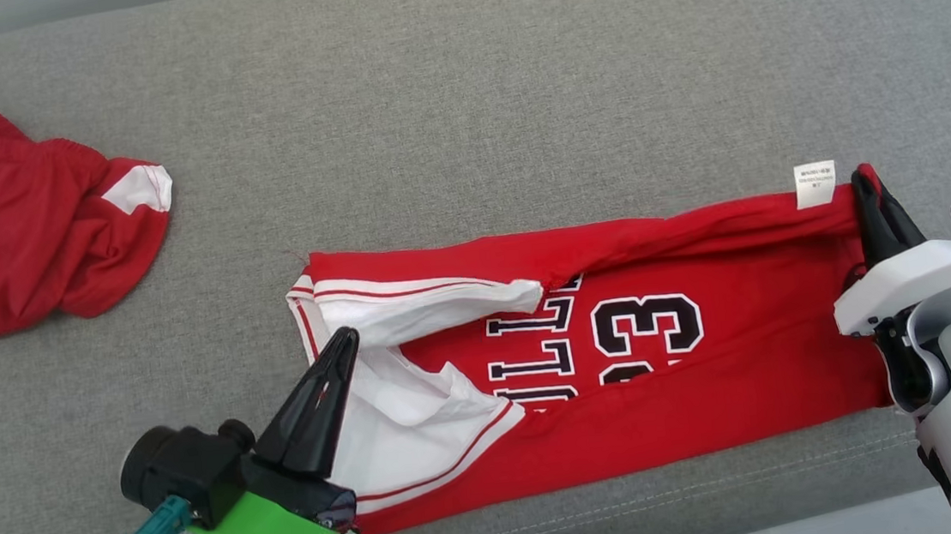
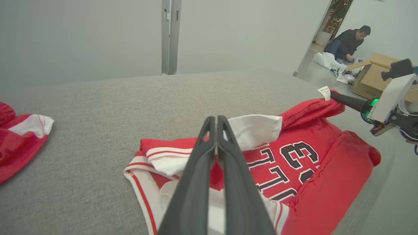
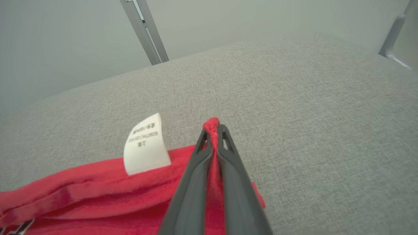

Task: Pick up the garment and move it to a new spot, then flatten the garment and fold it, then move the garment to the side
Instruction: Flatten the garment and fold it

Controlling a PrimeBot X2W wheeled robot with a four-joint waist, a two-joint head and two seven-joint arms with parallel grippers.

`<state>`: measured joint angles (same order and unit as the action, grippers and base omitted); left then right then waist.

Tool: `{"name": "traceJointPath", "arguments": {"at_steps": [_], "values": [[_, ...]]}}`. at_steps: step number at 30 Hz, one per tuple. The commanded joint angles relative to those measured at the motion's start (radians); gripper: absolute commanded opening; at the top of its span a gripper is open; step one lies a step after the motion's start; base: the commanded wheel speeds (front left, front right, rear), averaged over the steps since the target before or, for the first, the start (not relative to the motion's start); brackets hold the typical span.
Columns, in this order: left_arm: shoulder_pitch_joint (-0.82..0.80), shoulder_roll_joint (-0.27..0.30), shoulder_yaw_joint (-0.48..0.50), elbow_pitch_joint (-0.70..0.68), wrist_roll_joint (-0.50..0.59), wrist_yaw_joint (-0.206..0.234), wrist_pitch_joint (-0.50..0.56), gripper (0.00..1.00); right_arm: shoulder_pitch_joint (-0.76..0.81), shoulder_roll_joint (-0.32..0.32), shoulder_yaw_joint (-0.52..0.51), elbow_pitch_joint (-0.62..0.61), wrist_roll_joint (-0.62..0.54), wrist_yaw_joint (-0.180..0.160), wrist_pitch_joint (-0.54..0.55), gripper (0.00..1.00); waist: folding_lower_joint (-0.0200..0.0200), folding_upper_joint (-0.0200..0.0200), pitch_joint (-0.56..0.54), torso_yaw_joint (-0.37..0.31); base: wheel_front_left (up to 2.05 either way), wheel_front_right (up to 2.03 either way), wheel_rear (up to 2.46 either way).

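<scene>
Pinching jersey corner, right gripper; left gripper above opposite end.

Red jersey, white trim, black numerals, folded lengthwise on grey cushion, label upturned.

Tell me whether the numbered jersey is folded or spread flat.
Folded: the jersey lies as a long strip, its number partly covered by a fold; the right gripper pinches one end.

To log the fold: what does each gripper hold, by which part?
Right gripper pinches the red jersey at the corner beside the white label. Left gripper is shut; its hold cannot be told.
</scene>
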<state>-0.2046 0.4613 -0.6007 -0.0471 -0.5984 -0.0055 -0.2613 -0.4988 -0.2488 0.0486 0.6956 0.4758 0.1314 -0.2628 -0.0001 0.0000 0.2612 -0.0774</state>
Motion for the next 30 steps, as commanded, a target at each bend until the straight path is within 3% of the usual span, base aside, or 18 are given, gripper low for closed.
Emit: {"name": "traceJointPath", "arguments": {"at_steps": [1, 13, 14, 15, 16, 26, 27, 29, 30], "values": [[0.023, -0.012, 0.015, 0.015, 0.019, -0.007, -0.004, 0.0, 0.022, -0.01, -0.008, -0.01, 0.006, -0.001, -0.004, 0.0, 0.0001, 0.0, 0.0, 0.007, 0.0, 0.0, 0.0], [0.124, -0.133, 0.091, 0.176, 0.091, -0.084, -0.003, 0.0, 0.122, 0.012, -0.053, -0.064, 0.038, -0.001, -0.004, 0.0, 0.0001, 0.0, -0.026, 0.022, 0.0, 0.0, 0.0], [0.128, -0.144, 0.091, 0.192, 0.096, -0.087, -0.003, 0.0, 0.129, 0.014, -0.054, -0.066, 0.039, -0.001, -0.004, 0.11, 0.0001, 0.0, -0.03, 0.023, 0.0, 0.0, 0.0], [0.13, -0.149, 0.09, 0.208, 0.111, -0.091, -0.003, 0.0, 0.135, 0.014, -0.058, -0.07, 0.041, -0.001, -0.004, 0.96, 0.0001, 0.0, -0.033, 0.025, 0.0, 0.0, 0.0], [0.13, -0.152, 0.088, 0.225, 0.127, -0.093, -0.003, 0.0, 0.142, 0.017, -0.061, -0.073, 0.045, -0.001, -0.004, 1.0, 0.0001, 0.0, -0.037, 0.025, 0.0, 0.0, 0.0], [0.157, -0.22, 0.124, 0.329, 0.187, -0.113, -0.003, 0.0, 0.205, 0.029, -0.102, -0.152, 0.039, -0.001, -0.004, 1.0, 0.0001, 0.0, -0.065, 0.033, 0.0, 0.0, 0.0], [0.161, -0.226, 0.124, 0.338, 0.181, -0.116, -0.003, 0.09, 0.208, 0.029, -0.106, -0.155, 0.036, -0.001, -0.004, 1.0, 0.0001, 0.0, -0.067, 0.033, 0.0, 0.0, 0.0], [0.158, -0.234, 0.133, 0.341, 0.19, -0.117, -0.003, 0.47, 0.216, 0.03, -0.112, -0.157, 0.029, -0.001, -0.004, 1.0, 0.0001, 0.0, -0.07, 0.035, 0.0, 0.0, 0.0], [0.161, -0.24, 0.136, 0.341, 0.196, -0.118, -0.003, 0.92, 0.22, 0.03, -0.116, -0.157, 0.027, -0.001, -0.004, 1.0, 0.0001, 0.0, -0.072, 0.036, 0.0, 0.0, 0.0]]}}
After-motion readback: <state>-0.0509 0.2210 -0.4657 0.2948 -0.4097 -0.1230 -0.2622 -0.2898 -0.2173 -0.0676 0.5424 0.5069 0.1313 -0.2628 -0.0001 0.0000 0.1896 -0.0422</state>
